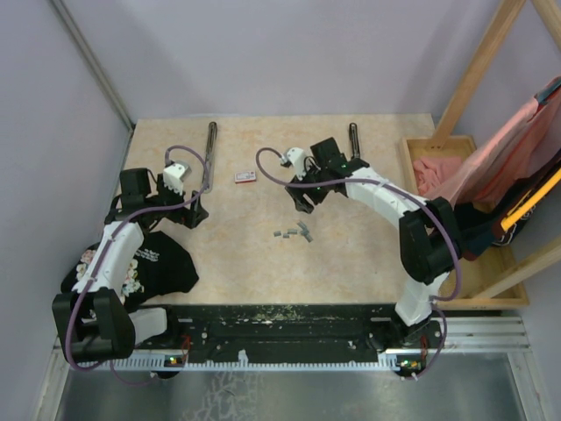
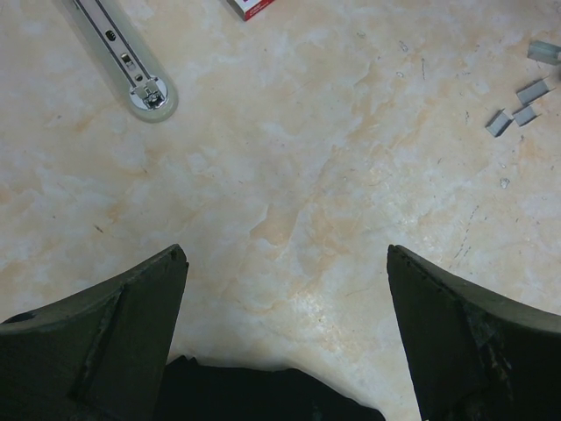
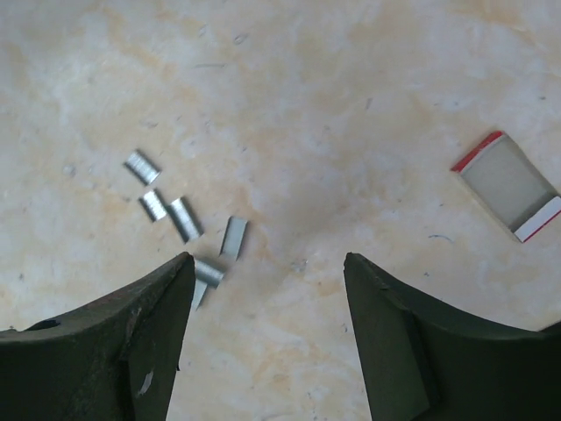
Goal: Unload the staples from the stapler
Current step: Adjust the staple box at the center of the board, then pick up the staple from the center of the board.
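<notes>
Since the load already lies loose on the surface (image 1: 351, 263), unloading looks nearly done. Both are empty: the left gripper (image 2: 286, 253) stands released, the right gripper (image 3: 267, 259) parted, grasping nothing. The stapler (image 2: 131, 66) lies at the far side, its rail seemingly bare. The red-and-white box (image 3: 508, 186) shows no readable writing. 6 staples (image 3: 186, 219) lie scattered just beside the right gripper.

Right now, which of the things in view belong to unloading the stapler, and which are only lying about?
Belong to the job:
small grey metal staple strips, lying loose
long grey metal stapler; the second long grey bar may be part of it

Only lying about:
small red-and-white box
black printed T-shirt
pink cloth in the wooden tray
</notes>
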